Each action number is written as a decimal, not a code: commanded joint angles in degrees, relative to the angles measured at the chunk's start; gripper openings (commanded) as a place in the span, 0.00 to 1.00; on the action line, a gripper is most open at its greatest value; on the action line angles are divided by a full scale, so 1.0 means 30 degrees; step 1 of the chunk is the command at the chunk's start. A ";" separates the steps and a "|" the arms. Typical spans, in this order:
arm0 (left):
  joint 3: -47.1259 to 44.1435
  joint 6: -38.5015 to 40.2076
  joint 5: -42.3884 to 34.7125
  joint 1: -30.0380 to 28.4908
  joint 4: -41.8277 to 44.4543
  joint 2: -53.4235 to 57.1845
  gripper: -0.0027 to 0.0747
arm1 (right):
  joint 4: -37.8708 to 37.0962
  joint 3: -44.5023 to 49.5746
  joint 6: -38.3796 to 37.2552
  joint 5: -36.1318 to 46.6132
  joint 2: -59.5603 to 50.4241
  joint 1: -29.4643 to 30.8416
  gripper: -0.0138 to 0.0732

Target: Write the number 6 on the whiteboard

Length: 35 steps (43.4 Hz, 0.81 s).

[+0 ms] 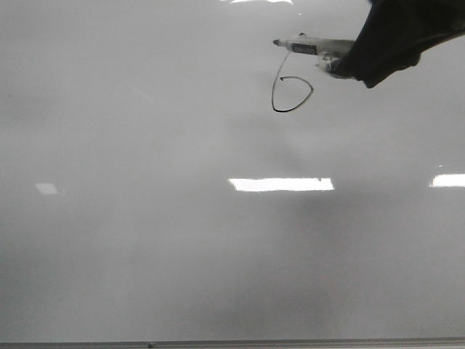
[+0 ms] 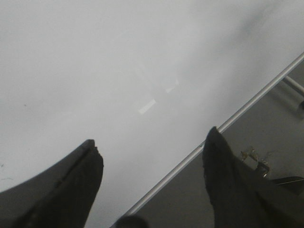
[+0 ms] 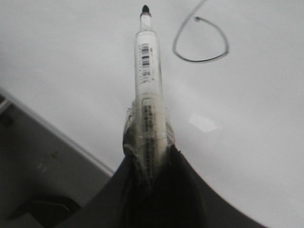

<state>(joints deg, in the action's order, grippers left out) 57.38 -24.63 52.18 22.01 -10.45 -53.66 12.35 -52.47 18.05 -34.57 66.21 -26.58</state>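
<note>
The whiteboard (image 1: 145, 240) fills the view. The right gripper (image 3: 149, 164) has its jaws clenched on a marker (image 3: 147, 71); its barcode label is too blurred to read. The left gripper (image 2: 152, 156) has its jaws released. The number 6 (image 1: 290, 91) sits just below the marker tip.

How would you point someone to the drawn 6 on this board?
Start with the big pale whiteboard and look to its upper right, just below the marker held by the right gripper. The number 6 is the only thin black line there, unlike the bright white light patches lower down.
</note>
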 commanded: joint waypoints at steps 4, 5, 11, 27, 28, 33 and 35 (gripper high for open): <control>0.0499 -0.4173 -0.1364 0.0751 -0.3718 -0.0563 0.60 | 0.0448 -0.0383 0.4252 -0.3732 -0.2255 -0.1895 0.08; 0.0536 -0.4785 -0.1364 0.1086 -0.3996 -0.0696 0.60 | 0.0499 -0.0383 0.4581 -0.4168 -0.2407 -0.2056 0.08; 0.1031 -0.6360 -0.1364 0.3295 -0.4387 -0.1832 0.61 | 0.1446 -0.0383 0.6430 -0.5825 -0.2939 -0.3408 0.08; 0.3585 -0.8498 -0.1168 0.9154 -0.4387 -0.5981 0.81 | 0.1659 -0.0383 0.6940 -0.5794 -0.2920 -0.4156 0.08; 0.3644 -0.8498 -0.1168 0.9405 -0.4387 -0.6241 0.81 | 0.1659 -0.0383 0.6940 -0.5692 -0.2920 -0.4156 0.08; 0.3914 -0.8619 -0.1281 1.0174 -0.4387 -0.7713 0.81 | 0.1675 -0.0383 0.6940 -0.5302 -0.2920 -0.4156 0.08; 0.3944 -0.8619 -0.1429 1.0364 -0.4387 -0.8115 0.81 | 0.1675 -0.0383 0.6940 -0.5239 -0.2920 -0.4156 0.08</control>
<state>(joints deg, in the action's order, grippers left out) 67.07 -50.23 51.15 51.81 -21.82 -77.29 15.93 -52.24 38.09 -53.50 58.52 -38.86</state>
